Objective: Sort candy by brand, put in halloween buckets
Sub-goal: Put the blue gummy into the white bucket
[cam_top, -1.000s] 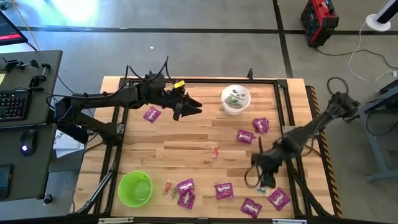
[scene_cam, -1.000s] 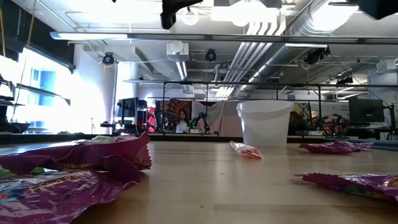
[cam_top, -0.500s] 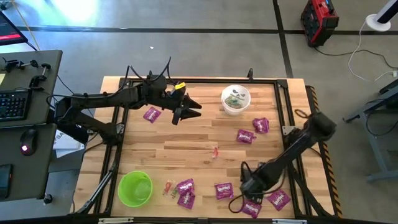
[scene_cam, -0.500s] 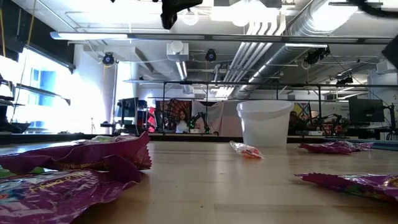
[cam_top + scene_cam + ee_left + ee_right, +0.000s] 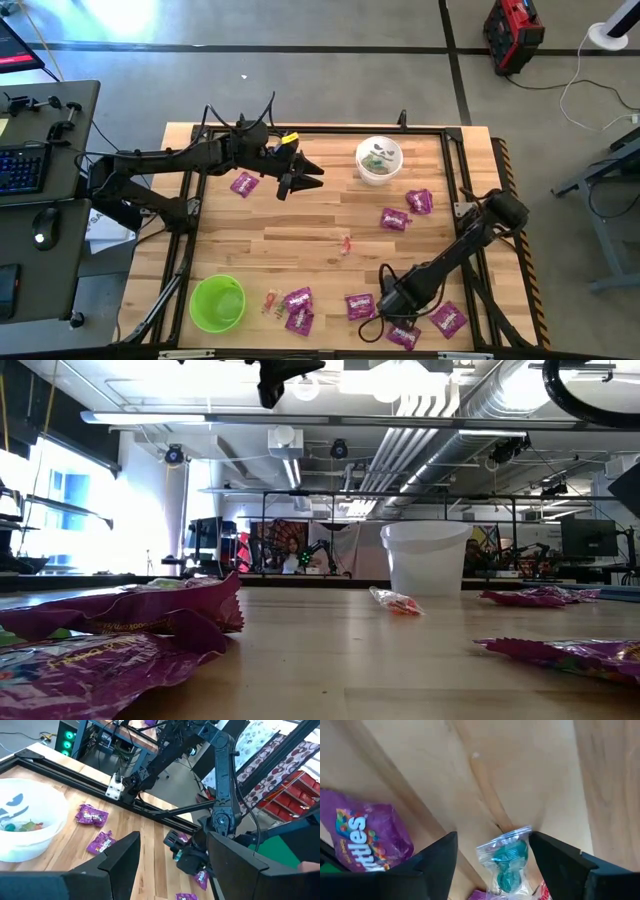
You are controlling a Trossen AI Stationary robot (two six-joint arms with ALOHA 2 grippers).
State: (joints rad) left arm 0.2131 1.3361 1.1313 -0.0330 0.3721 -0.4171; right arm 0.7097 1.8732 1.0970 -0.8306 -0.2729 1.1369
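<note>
- High view: the wooden counter (image 5: 300, 225) is seen filling the middle of the frame, with both dark arms reaching over it.
- The left arm is stretched across the upper left of the counter; its left end effector (image 5: 305, 177) is held above the wood, left of the white bucket, with its fingers spread and nothing between them, as the left wrist view shows.
- The right arm is bent down to the lower right; the right end effector (image 5: 383, 301) is held low near the bottom edge, just beside a purple packet (image 5: 360, 306). In the right wrist view its fingers are parted, and a clear-wrapped green sweet (image 5: 510, 860) is seen lying on the wood between them, not gripped.
- The lime green bucket (image 5: 217, 303) is placed at the lower left.
- The white bucket (image 5: 379, 160) is placed at the upper middle, with small sweets seen inside it.
- Purple packets are scattered: one at upper left (image 5: 244, 184), two right of centre (image 5: 396, 219), a pair at lower middle (image 5: 297, 310), three at lower right (image 5: 447, 319).
- A small red sweet (image 5: 346, 243) is seen near the centre, and orange ones (image 5: 270, 301) right of the green bucket.
</note>
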